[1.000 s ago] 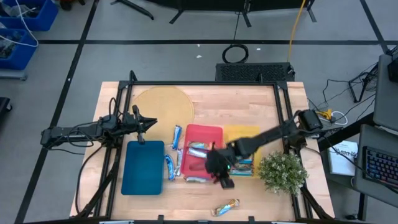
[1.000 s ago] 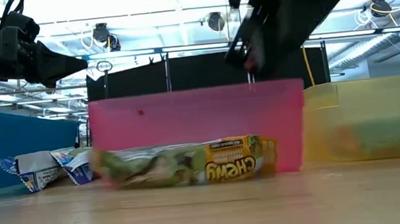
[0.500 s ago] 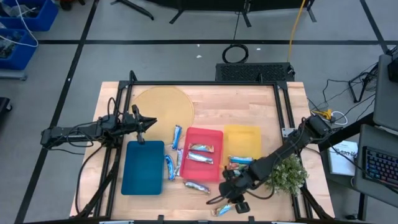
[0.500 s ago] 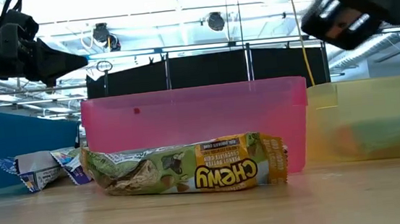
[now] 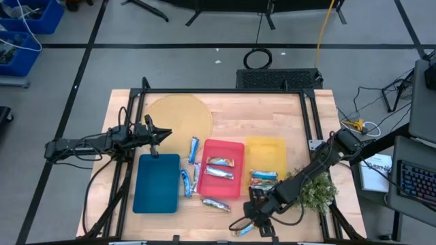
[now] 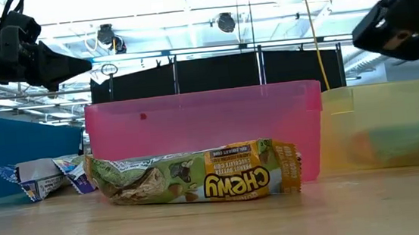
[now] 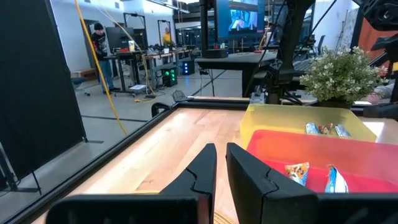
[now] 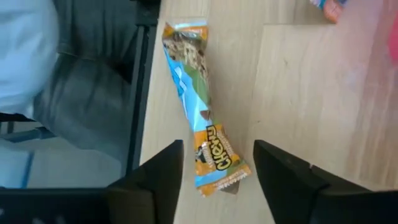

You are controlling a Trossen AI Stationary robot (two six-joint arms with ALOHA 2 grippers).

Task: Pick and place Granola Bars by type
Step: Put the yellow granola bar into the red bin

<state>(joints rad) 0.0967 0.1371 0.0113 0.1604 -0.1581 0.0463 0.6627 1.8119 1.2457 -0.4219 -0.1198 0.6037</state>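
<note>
The right gripper (image 5: pixel 253 223) has been swung from the red tray (image 5: pixel 233 145) to the worktop's near edge; fingers (image 8: pixel 158 177) now spread, a stray bar (image 8: pixel 202 140) lying between them, ungrasped. Left fingers (image 7: pixel 202 171) nearly together, empty.

In the high view, the right gripper (image 5: pixel 256 219) covers one end of a bar (image 5: pixel 246 230) at lower centre. In the low view, the blue tray (image 6: pixel 15 153) is cut off at the left edge, the yellow tray (image 6: pixel 389 124) at the right, and what lies inside the yellow tray is a blur. The right wrist view loses a wrapper (image 8: pixel 323 5) at its upper right edge.
</note>
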